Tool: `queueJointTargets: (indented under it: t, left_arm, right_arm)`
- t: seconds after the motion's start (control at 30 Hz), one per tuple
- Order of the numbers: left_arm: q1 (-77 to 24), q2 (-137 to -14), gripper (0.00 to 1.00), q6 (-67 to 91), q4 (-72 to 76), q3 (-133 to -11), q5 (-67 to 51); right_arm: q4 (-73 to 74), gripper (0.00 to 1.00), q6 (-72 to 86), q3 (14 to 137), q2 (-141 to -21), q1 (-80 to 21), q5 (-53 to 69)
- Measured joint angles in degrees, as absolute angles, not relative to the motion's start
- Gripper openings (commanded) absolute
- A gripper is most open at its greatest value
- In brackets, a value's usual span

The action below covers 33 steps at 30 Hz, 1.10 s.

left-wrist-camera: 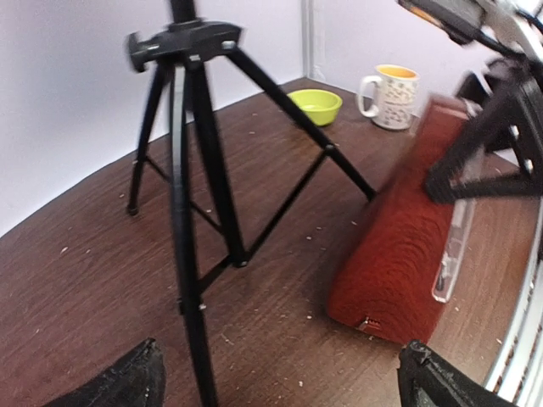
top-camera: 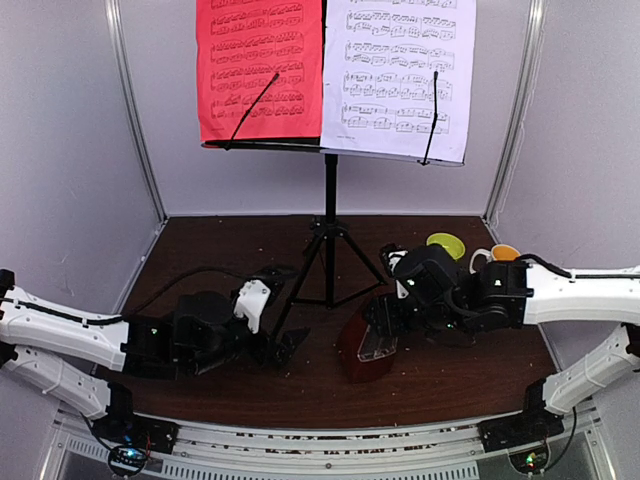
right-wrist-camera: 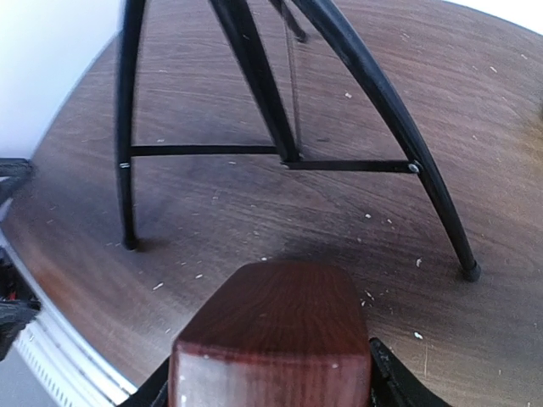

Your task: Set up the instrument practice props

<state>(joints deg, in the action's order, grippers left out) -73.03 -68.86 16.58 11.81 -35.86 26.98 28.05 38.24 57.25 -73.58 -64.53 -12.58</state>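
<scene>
- The red-brown metronome [right-wrist-camera: 271,339], a smooth wooden pyramid with a clear cover, is near the black stand [top-camera: 330,200], with the right claw [right-wrist-camera: 270,388] shut on its sides.
- The stand has three thin legs and holds two sheets, one red [top-camera: 258,65] and one white [top-camera: 400,75], both cut off on top.
- The left claw [left-wrist-camera: 280,381] is wide open and empty.
- One green bowl [left-wrist-camera: 316,104] and one spotted mug [left-wrist-camera: 390,96] sit behind.
</scene>
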Motion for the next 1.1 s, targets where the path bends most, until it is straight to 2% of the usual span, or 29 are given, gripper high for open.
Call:
queueJointTargets:
  t: [0.13,0.17,0.27,0.43,0.6,0.77,0.9,1.1]
  left_arm:
    - [-72.9,-68.1,0.98,19.7,10.2,-35.4,30.5]
    - [-72.9,-68.1,0.98,20.4,9.3,-35.4,31.0]
    - [-72.9,-68.2,0.98,21.6,7.5,-35.4,31.6]
    - [-72.9,-68.2,0.98,22.5,5.7,-35.4,32.1]
    - [-72.9,-68.2,0.98,22.7,5.0,-35.4,32.2]
    - [-72.9,-68.3,0.98,22.7,3.9,-35.5,32.4]
    - [-72.9,-68.2,0.98,22.9,2.5,-35.5,32.9]
    - [-72.9,-68.1,0.98,23.0,1.5,-35.5,33.4]
  right_arm:
    - [31.6,0.0,42.0,61.4,-79.0,-66.4,-18.1]
    - [32.4,0.03,42.8,62.4,-80.1,-66.7,-19.4]
    - [34.0,0.19,45.4,64.5,-82.7,-67.9,-23.4]
    - [36.2,0.32,48.2,67.0,-86.0,-69.2,-25.9]
    - [36.4,0.63,50.8,67.6,-88.1,-69.5,-25.3]
    - [33.1,0.87,51.6,67.5,-88.0,-69.6,-24.0]
    - [29.1,0.96,51.3,67.4,-87.8,-69.6,-22.0]
    - [23.8,1.0,50.7,65.8,-87.5,-69.5,-17.8]
